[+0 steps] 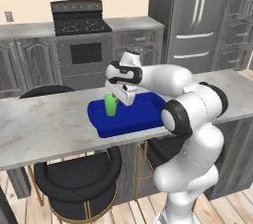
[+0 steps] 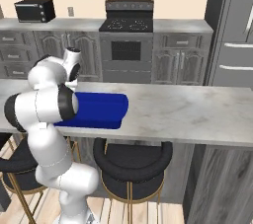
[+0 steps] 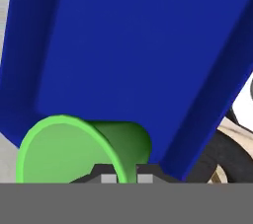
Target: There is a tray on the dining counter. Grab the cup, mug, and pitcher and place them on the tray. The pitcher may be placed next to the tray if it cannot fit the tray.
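Green and small, the cup hangs over the deep blue tray, which lies on the pale marble dining counter. The gripper has it by the rim: in the hand view the two dark fingertips sit nearly together, pinching the cup's thin wall on the near side, with the tray's blue floor spread out beyond it. From the left base view the cup seems upright and low inside the tray's left part, but I cannot tell whether its base is touching the tray floor or sits just above it. From the right, the arm's own body covers only the left part of the tray and the cup with it.

My reading is that the cup is at the placing step, first of the three vessels. The next move calls for a short, straight descent until the base rests flat, then letting the fingers part and lifting clear without tipping the rim
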You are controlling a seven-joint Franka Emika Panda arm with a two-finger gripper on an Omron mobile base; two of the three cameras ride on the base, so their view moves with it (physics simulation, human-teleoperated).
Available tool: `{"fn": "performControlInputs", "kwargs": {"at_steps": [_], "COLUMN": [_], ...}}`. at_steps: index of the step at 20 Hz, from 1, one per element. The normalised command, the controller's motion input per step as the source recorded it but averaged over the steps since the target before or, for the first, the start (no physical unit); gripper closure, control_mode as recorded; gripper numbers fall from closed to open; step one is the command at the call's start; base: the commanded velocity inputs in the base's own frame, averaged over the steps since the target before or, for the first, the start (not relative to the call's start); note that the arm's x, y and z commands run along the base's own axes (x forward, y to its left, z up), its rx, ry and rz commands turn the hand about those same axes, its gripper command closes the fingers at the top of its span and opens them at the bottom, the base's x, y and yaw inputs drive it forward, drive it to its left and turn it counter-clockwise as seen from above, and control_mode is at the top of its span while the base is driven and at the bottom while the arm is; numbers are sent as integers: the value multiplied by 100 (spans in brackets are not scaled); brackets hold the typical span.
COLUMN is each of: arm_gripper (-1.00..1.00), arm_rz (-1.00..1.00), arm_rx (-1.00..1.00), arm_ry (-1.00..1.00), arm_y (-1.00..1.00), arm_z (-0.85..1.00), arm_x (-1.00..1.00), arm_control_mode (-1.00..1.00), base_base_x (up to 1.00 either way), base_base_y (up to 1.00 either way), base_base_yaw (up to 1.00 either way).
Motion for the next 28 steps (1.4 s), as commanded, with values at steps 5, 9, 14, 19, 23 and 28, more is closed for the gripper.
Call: {"fn": "performControlInputs", "kwargs": {"at_steps": [5, 9, 14, 19, 23, 28], "arm_gripper": [100, 100, 100, 100, 100, 100], "arm_rz": [0, 0, 0, 0, 0, 0], "arm_rx": [0, 0, 0, 0, 0, 0], "arm_ry": [0, 0, 0, 0, 0, 0], "arm_y": [13, 7, 13, 11, 4, 0], "arm_z": [-24, -21, -26, -27, -23, -15], "arm_x": [41, 39, 42, 32, 10, 4], "arm_control_mode": [-100, -100, -100, -100, -100, -100], "base_base_x": [0, 0, 0, 0, 0, 0], "base_base_y": [0, 0, 0, 0, 0, 0], "base_base_yaw": [0, 0, 0, 0, 0, 0]}}
